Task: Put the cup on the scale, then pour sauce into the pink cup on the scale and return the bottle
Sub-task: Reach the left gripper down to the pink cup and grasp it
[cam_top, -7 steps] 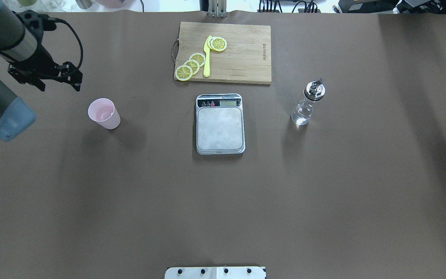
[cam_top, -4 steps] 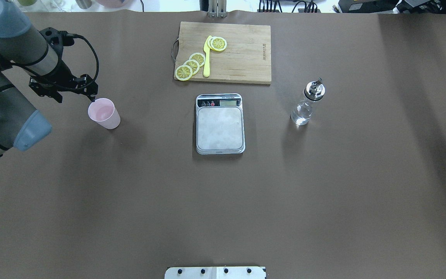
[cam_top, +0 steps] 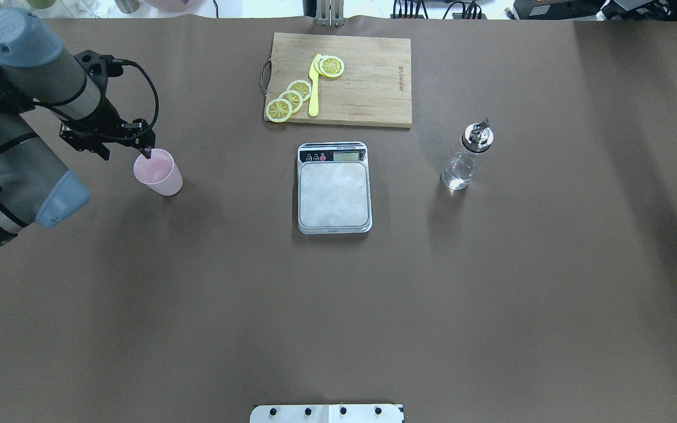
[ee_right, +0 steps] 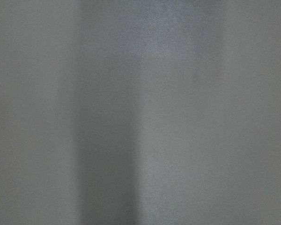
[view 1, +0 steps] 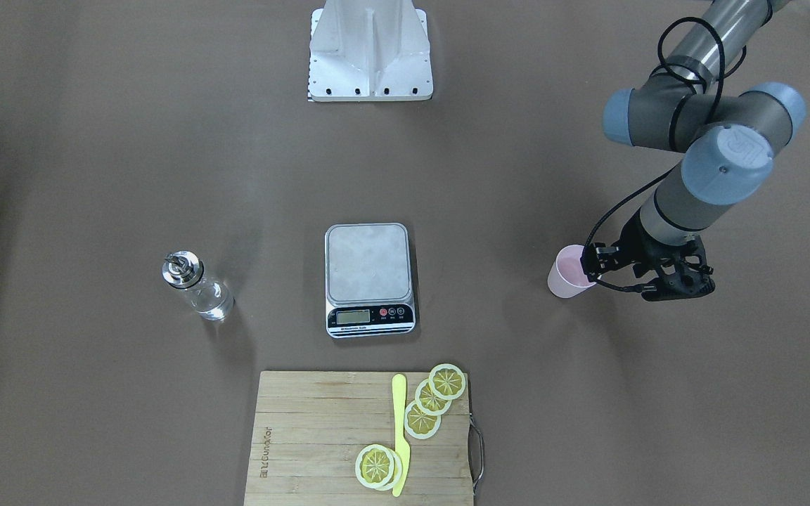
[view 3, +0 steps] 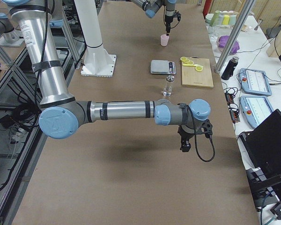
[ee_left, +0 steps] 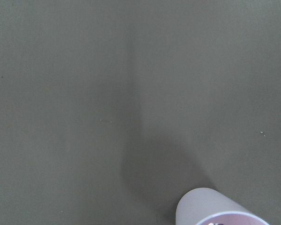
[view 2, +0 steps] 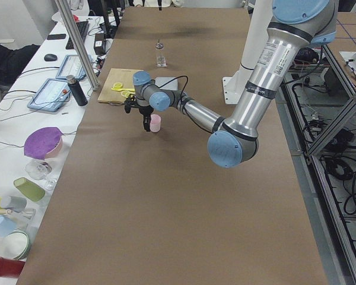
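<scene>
The pale pink cup [cam_top: 159,173] stands upright on the brown table, left of the scale [cam_top: 334,194], which has a bare platform. It also shows in the front view [view 1: 565,277] and at the bottom of the left wrist view [ee_left: 210,206]. My left gripper [cam_top: 127,154] is open, with one fingertip [cam_top: 148,154] at the cup's far-left rim and the other outside it. The clear glass bottle [cam_top: 468,155] with a metal spout stands right of the scale. My right gripper [view 3: 185,145] hangs over bare table, far from these things; I cannot tell whether it is open or shut.
A wooden cutting board [cam_top: 368,88] with lemon slices [cam_top: 291,97] and a yellow knife [cam_top: 314,88] lies just beyond the scale. The robot's base plate [cam_top: 327,413] is at the near edge. The right wrist view shows only table surface.
My left arm has swung right and down toward the cup, bringing one fingertip to its rim. The cup, scale and bottle have not moved.
</scene>
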Motion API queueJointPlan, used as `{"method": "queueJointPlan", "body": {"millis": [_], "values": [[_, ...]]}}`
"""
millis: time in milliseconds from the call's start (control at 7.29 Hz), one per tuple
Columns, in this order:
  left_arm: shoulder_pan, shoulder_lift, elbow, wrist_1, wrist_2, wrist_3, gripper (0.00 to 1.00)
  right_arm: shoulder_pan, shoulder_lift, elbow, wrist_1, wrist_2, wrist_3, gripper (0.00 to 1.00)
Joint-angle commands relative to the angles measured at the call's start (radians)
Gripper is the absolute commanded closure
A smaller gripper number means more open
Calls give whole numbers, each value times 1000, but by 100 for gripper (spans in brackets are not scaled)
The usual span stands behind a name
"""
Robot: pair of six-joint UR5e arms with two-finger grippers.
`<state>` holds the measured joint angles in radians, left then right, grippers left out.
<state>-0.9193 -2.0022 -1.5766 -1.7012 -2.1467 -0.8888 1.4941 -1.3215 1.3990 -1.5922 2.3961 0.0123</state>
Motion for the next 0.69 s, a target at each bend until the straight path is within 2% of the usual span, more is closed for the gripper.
{"method": "queueJointPlan", "body": {"millis": [0, 137, 411, 549], "values": [[22, 0, -3, -1, 1, -30, 18, 0, 1, -2, 0, 0, 0, 0], [40, 0, 1, -3, 4, -32, 42, 0, 1, -2, 0, 0, 0, 0], [45, 0, 0, -3, 7, -59, 99, 0, 1, 0, 0, 0, 0, 0], [50, 0, -5, -15, 8, -112, 100, 0, 1, 2, 0, 0, 0, 0]]}}
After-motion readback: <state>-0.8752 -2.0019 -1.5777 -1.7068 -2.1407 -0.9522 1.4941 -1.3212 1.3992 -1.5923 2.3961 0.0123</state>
